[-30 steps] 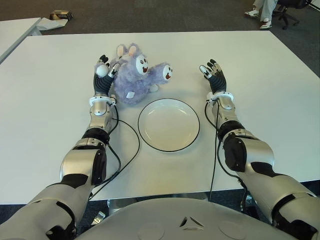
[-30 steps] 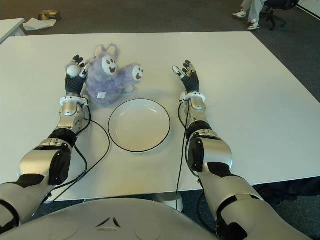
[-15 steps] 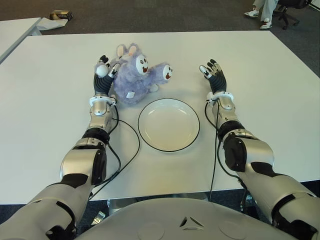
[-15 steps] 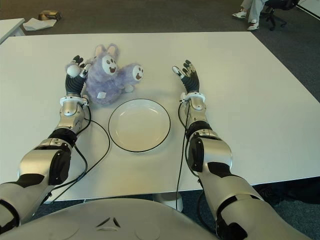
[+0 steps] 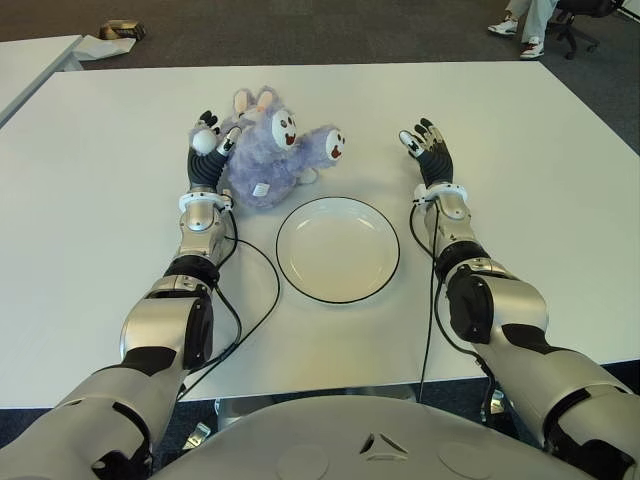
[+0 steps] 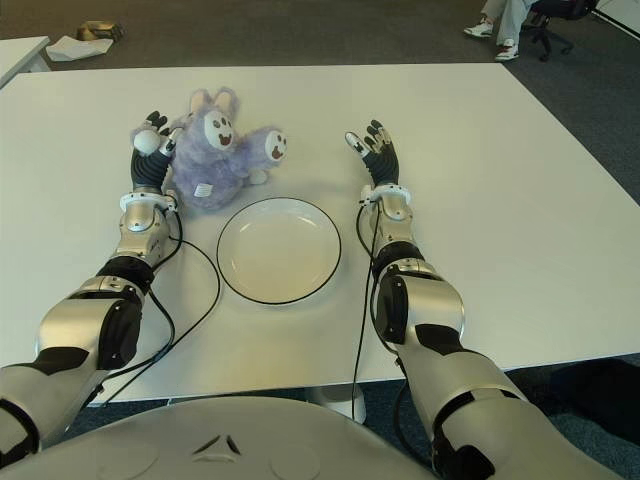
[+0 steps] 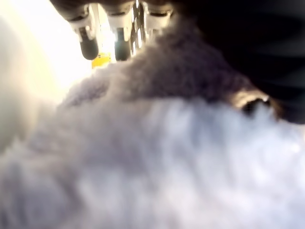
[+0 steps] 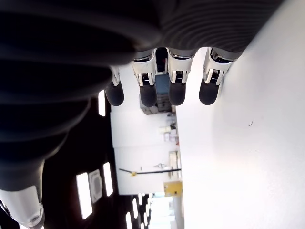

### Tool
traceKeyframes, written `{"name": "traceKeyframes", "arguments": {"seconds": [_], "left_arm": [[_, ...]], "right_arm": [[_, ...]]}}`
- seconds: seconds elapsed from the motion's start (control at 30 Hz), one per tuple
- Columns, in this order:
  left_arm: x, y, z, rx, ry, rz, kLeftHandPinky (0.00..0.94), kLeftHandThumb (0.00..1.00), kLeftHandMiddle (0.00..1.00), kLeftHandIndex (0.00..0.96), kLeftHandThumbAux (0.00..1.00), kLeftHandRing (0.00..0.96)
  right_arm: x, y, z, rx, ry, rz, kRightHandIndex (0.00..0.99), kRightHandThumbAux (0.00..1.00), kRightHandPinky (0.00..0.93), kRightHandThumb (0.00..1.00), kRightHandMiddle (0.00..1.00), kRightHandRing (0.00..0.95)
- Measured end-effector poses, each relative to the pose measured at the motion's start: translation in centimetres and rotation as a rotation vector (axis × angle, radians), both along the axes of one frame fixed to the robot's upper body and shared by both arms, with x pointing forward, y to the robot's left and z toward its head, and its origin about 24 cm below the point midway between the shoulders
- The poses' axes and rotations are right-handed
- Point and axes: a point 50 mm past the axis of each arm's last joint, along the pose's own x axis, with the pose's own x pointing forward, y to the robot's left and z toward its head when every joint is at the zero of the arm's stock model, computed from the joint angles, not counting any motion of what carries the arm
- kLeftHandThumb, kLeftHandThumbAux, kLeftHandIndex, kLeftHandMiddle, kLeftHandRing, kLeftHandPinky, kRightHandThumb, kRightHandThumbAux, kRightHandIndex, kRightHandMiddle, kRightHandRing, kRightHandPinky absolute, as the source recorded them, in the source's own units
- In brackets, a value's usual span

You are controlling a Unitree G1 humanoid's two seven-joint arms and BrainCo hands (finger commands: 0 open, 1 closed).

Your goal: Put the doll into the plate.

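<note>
White table [image 5: 520, 130] filling most of the scene, dark carpet [image 5: 330, 30] beyond its far edge; purple plush doll [image 5: 272, 150] lying on the tabletop just behind the white, dark-rimmed plate [image 5: 338, 249] and toward its left, apart from the rim, plate holding nothing; doll's two white soles, each with a printed face, turned toward the camera, small white tag at its near side; left hand [image 5: 207, 150] pressed against the doll's left flank, fingers extended upward along the fur rather than closed around it, left wrist view swamped by fuzzy purple pile with three fingertips [image 7: 121, 47] showing above it; right hand [image 5: 428, 150] to the right of the plate and level with the doll, well apart from both, fingers straight and spread, gripping nothing; black cables [image 5: 255, 300] trailing along both forearms across the tabletop; seated person's feet [image 5: 520, 30] and a chair base [image 5: 575, 30] at the far right corner.
</note>
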Motion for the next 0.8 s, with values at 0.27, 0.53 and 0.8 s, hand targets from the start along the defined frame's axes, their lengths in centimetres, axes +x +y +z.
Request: {"name": "traceKeyframes", "arguments": {"seconds": [0.27, 0.53, 0.8], "left_arm": [[0.00, 0.01, 0.00, 0.000, 0.000, 0.000, 0.048, 0.000, 0.092, 0.000, 0.510, 0.079], [0.00, 0.02, 0.00, 0.001, 0.000, 0.000, 0.055, 0.000, 0.093, 0.000, 0.506, 0.081], [-0.01, 0.01, 0.00, 0.002, 0.000, -0.001, 0.046, 0.000, 0.093, 0.000, 0.507, 0.079]], "right_arm": [[0.00, 0.01, 0.00, 0.000, 0.000, 0.001, 0.023, 0.622, 0.055, 0.077, 0.057, 0.049], [0.00, 0.03, 0.00, 0.000, 0.000, 0.003, 0.022, 0.626, 0.055, 0.071, 0.061, 0.052], [0.00, 0.04, 0.00, -0.002, 0.000, 0.003, 0.020, 0.626, 0.052, 0.069, 0.063, 0.052]]}}
